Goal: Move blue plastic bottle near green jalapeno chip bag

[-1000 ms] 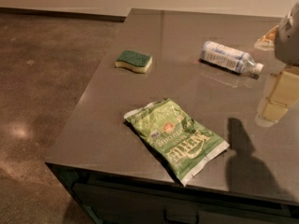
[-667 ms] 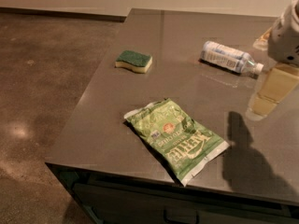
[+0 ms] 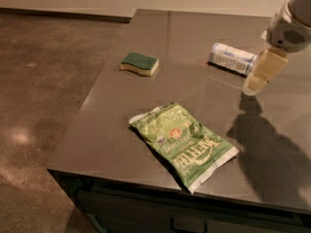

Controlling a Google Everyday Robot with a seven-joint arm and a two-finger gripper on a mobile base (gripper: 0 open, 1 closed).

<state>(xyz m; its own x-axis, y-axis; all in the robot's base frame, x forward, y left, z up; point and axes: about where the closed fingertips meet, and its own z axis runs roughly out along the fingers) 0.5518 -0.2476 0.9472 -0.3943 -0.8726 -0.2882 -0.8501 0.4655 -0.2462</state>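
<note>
At the far right of the table (image 3: pixel 112 130), my pincer (image 3: pixel 253 84) hangs just off the capped end of the bottle (image 3: pixel 232 58), with my arm coming in from the upper right corner of the view. Change over the last second: the pincer has travelled left and toward the back of the table, closing on the bottle, and it now covers the cap end, which was in plain sight before. It is fully open; it holds nothing that I can see. The bottle lies on its side near the back right of the table, label up, unmoved. The chip bag (image 3: pixel 184 142) lies flat near the front edge, well apart from the bottle, also unmoved. The sponge (image 3: pixel 140 63) sits off to the left, away from both and out of the path between them. Judgement: this is the approach to the grasp, and the task itself has not started, since the bottle is not yet gripped or shifted. Risk noted: a round bottle lying on its side may roll if nudged before it is properly held.
</note>
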